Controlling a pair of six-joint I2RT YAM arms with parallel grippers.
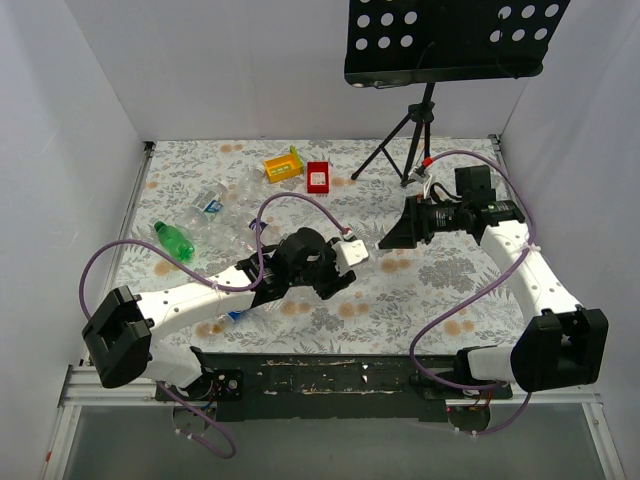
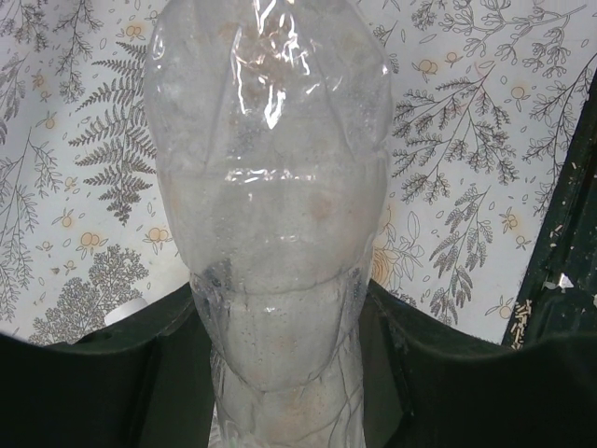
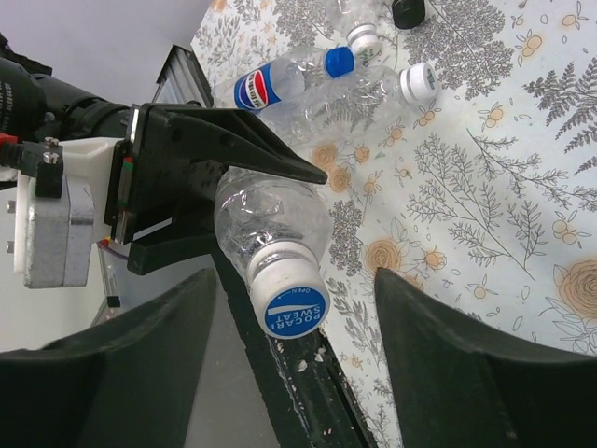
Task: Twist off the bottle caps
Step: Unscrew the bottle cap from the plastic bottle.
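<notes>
Right gripper stands open on my screen, fingers either side of the cap, not touching it. My left gripper is clamped on the bottle, cap still on.

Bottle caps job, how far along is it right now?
Done: little to show, only what may be a loose dark cap on the table. In hand: left end effector grips a clear bottle; right end effector stands open around its cap. Left: three capped bottles beyond.
</notes>
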